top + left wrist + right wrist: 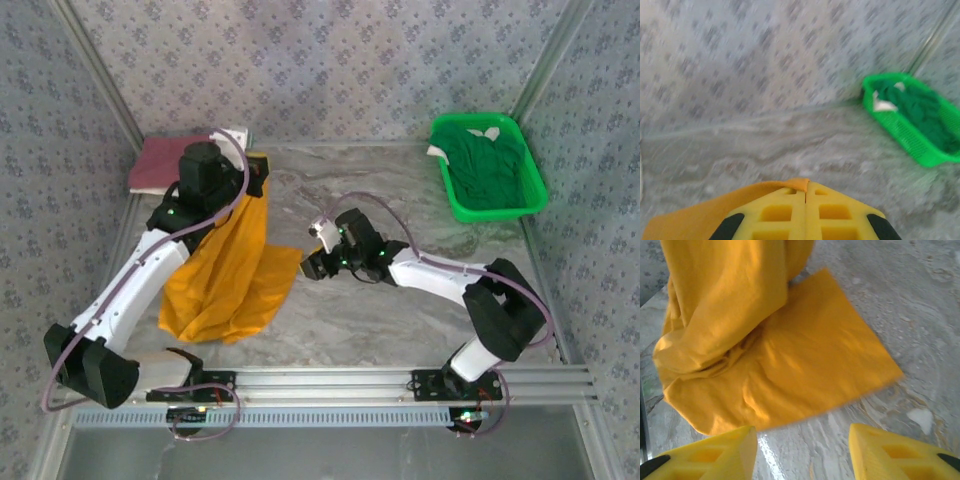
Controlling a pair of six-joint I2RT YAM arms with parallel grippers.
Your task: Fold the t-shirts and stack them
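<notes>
Top external view has the orange shirt (235, 270) half lifted. Its upper end hangs from the left gripper (806, 187) near the back left of the table (400, 330), while the lower part lies bunched and partly doubled over on the marble. In the left wrist view that gripper's fingers are pressed together with an orange edge pinched between them. The right gripper (802, 434) sits low, just beside the shirt's right corner. Its fingers stand apart with nothing between them, and the flat flap of cloth lies just ahead.

My reading is that the fold of this next shirt is in hand and far from finished, since the cloth is rumpled rather than squared. The next move seems to call for the right gripper to take the loose corner or hem in front of it, so that both arms can stretch the shirt flat before folding.

A red shirt (160, 165) lies folded at the back left corner, touching or nearly touching the raised cloth. A green shirt (485, 165) waits in the basket (495, 213) at the back right, well apart. Between them the middle and right of the table give room to spread. The left wall and the front rail (400, 378) sit close to the left arm.
</notes>
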